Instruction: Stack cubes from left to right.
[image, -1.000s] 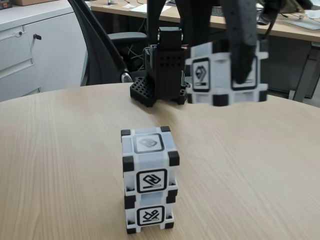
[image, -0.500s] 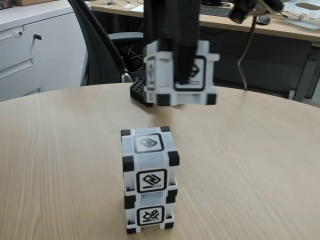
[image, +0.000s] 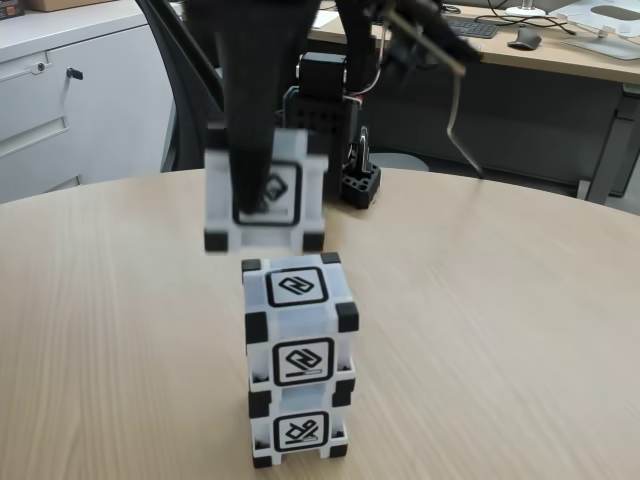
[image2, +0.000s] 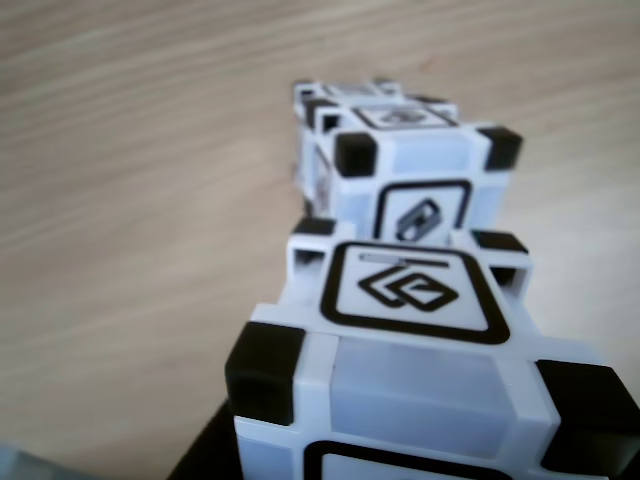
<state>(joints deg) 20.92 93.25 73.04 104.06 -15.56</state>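
nearest the fixed view stands the two-cube stack (image: 297, 365) on the bench (image: 520, 340), the bottom cube (image: 298, 430) sitting square under the middle cube (image: 299, 320), both undisturbed since a second ago. just behind and above it hangs the third cube (image: 266, 190), which i hold clamped in my jaws (image: 250, 205), one dark finger running down its front face. a second ago this cube was out to the right of the view, in front of my base; half a second ago it was over the middle; now it has swept across and sits up and slightly to the left of the stack, its bottom edge just above the stack's top face and not touching. in the other view the held cube (image2: 410, 370) fills the foreground with the stack (image2: 400, 170) right beyond it, so the two are nearly lined up.

i judge the carry almost finished and the placing still to come. i seem to have overshot a little leftward, so the next move calls for a small correction back over the stack, then a straight, slow drop. a skewed landing could knock the stack over.

farther back are my base (image: 325, 120) and an office chair (image: 200, 90).
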